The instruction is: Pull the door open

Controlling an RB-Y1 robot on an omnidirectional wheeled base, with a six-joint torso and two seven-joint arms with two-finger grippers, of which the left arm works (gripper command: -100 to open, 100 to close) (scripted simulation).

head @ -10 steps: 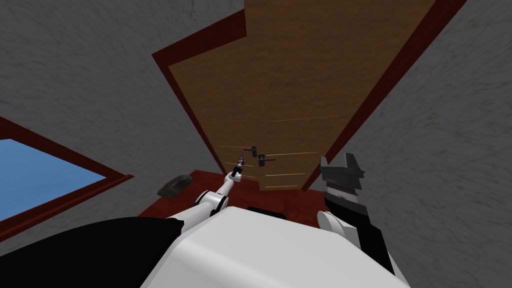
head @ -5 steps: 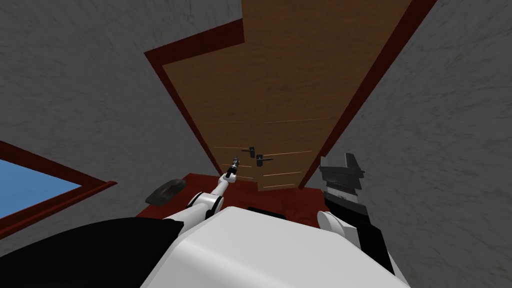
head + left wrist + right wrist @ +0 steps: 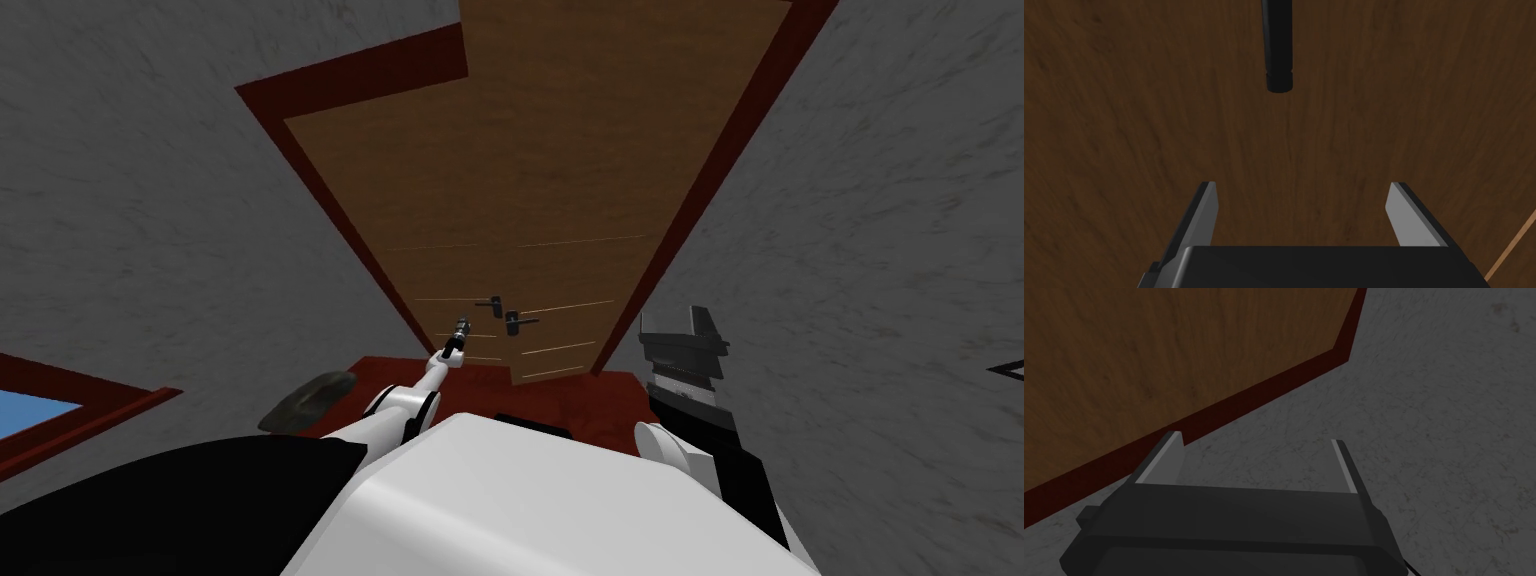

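Door handle (image 3: 1278, 50) points lengthwise toward the spread left gripper (image 3: 1301, 186).

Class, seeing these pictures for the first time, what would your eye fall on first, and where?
The big brown door in its dark red frame dominates, straight ahead in the grey wall. Next comes the black lever handle on it, with the open left hand just short of it, not touching. The open right hand hovers beside the frame.
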